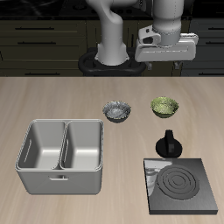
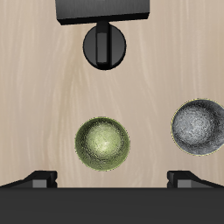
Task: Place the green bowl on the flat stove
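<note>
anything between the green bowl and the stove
Only the stove's own black knob. It stands between the green bowl and the stove rings; the rest is bare table, as the exterior view shows.

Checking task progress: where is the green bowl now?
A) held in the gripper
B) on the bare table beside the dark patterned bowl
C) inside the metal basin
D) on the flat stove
B: the green bowl sits on the table, apart from the dark patterned bowl beside it.
</note>
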You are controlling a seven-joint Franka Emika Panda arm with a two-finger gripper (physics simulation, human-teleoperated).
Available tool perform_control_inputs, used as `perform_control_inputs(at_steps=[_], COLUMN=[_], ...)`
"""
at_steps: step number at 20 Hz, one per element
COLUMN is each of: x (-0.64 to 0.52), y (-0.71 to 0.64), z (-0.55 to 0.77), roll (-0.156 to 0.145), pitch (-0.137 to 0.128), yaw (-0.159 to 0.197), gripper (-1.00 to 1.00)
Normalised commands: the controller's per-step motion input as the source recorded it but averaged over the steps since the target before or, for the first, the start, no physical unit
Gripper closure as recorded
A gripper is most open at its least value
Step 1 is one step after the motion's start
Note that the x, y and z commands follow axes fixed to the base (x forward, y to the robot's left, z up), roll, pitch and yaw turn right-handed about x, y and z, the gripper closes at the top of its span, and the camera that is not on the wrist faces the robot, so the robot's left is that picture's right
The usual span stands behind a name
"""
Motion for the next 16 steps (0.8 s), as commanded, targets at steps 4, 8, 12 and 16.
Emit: perform_control_inputs(at_steps=[4, 8, 12, 16], x=[0.02, -0.08, -0.12, -0.01], y=[0.21, -0.02, -0.05, -0.09], z=[-0.30, -0.22, -0.45, -0.49], roll=[-0.032, -0.003, -0.044, -0.018], pitch=[0.029, -0.008, 0.001, 0.043], yaw=[0.012, 0.035, 0.031, 0.019], gripper=[-1.00, -1.00, -1.00, -1.00])
